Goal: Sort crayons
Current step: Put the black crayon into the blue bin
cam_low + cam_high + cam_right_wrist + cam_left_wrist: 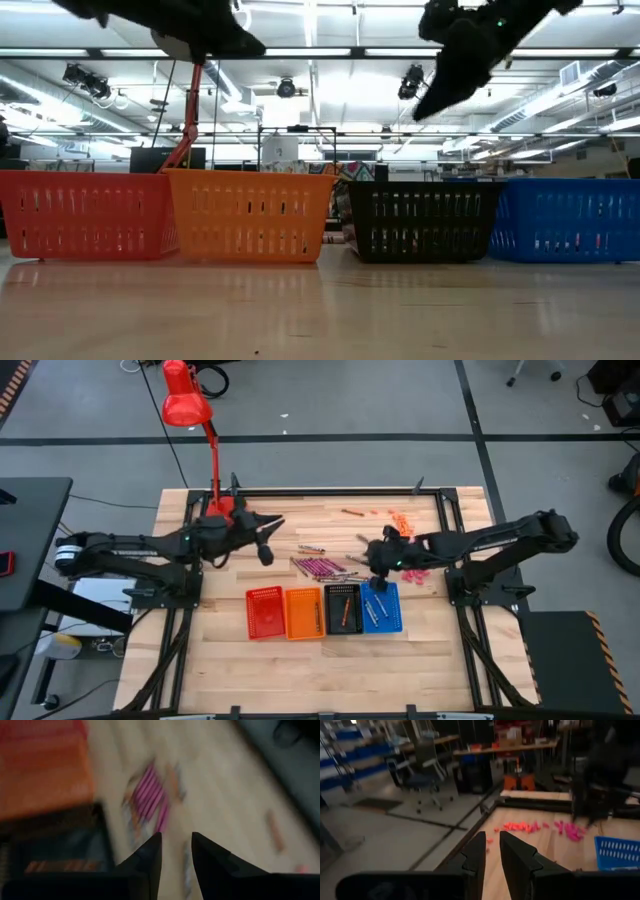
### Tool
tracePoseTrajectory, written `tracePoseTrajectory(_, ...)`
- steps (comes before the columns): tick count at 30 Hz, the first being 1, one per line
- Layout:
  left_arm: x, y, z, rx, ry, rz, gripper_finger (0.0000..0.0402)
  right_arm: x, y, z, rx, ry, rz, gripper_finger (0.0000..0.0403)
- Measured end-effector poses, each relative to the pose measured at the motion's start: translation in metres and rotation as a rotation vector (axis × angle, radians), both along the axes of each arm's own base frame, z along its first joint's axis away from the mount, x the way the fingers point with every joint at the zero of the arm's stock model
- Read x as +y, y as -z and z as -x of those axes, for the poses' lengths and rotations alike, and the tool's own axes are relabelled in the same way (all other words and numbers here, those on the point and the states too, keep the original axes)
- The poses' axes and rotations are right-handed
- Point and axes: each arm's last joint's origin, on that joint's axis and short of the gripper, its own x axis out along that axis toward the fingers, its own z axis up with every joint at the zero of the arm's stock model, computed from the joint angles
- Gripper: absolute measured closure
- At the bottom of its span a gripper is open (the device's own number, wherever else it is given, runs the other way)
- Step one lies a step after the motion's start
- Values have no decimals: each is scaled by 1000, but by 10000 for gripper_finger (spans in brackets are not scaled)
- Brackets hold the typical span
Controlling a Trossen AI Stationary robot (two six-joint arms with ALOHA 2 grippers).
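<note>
You are getting open worktop (300,670) along the near edge, in front of the four baskets standing side by side: red basket (264,613), orange basket (303,612), black basket (343,609) and blue basket (381,606). Behind that row, magenta crayons (318,568) are lying scattered mid-worktop, and small orange pieces (400,520) are crowding the far right corner. The red lamp (205,435) is rising at the far left edge, just beside the left claw (274,521). The right claw (368,563), its fingers slightly apart, is hanging above the black basket's far rim.
</note>
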Motion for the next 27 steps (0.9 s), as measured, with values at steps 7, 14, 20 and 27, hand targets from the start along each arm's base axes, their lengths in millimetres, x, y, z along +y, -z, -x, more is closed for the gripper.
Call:
tracePoseTrajectory(7,5,17,-30,194,-18,79,333,-13,7,10,-148,72,10,295)
tracePoseTrajectory(14,25,26,-50,320,-59,164,333,-14,22,15,-97,69,26,296)
tracePoseTrajectory(20,49,28,-67,403,-4,249,333,-18,43,27,-83,36,85,296)
tracePoseTrajectory(27,69,48,-80,502,-10,275,333,-27,32,42,-149,55,122,296)
